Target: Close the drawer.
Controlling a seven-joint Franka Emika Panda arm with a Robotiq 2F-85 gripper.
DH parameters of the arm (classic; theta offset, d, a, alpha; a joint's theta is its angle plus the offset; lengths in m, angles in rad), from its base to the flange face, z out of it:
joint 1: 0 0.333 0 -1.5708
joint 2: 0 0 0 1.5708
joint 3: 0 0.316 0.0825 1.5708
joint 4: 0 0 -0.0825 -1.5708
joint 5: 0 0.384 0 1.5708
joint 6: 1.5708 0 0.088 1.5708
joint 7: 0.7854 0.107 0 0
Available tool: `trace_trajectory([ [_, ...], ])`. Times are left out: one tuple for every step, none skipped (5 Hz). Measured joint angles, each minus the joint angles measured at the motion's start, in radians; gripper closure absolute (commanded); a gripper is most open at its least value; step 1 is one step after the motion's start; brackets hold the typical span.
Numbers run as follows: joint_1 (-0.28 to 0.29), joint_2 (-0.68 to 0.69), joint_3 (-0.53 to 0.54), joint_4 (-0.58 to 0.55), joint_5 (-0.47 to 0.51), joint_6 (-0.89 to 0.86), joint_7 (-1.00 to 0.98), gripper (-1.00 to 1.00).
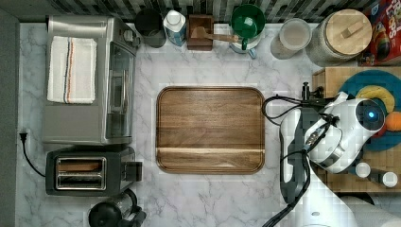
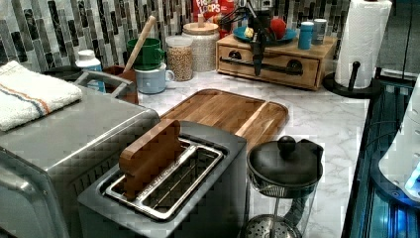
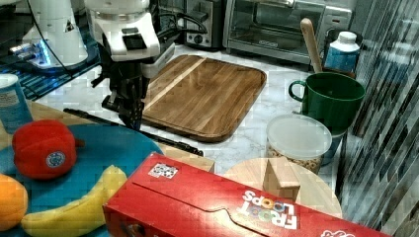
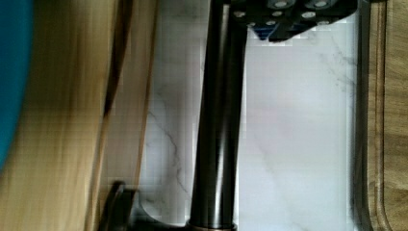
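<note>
Pale-wood drawer front carries a slim black handle bar.

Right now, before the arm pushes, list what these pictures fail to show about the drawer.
- Left view: the claw stands in front of the drawer; any gap behind its front is too small to judge.
- Top view: the arm covers the drawer's front, hiding how far out it stands.
- Right view: the drawer's own box hides the front below the handle.
- Wrist view: the wood is blurred, and the picture's edge cuts off the handle.

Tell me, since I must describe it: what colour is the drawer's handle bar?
Black handle bar; left view shows it best.
</note>
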Motion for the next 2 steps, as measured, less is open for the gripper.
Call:
trace_trajectory([
  [0.0,0.004,0.0,0.008,-0.002,-0.013,0.0,1.0],
  [0.001,0.005,-0.004,0.01,0.008,-0.018,0.0,1.0],
])
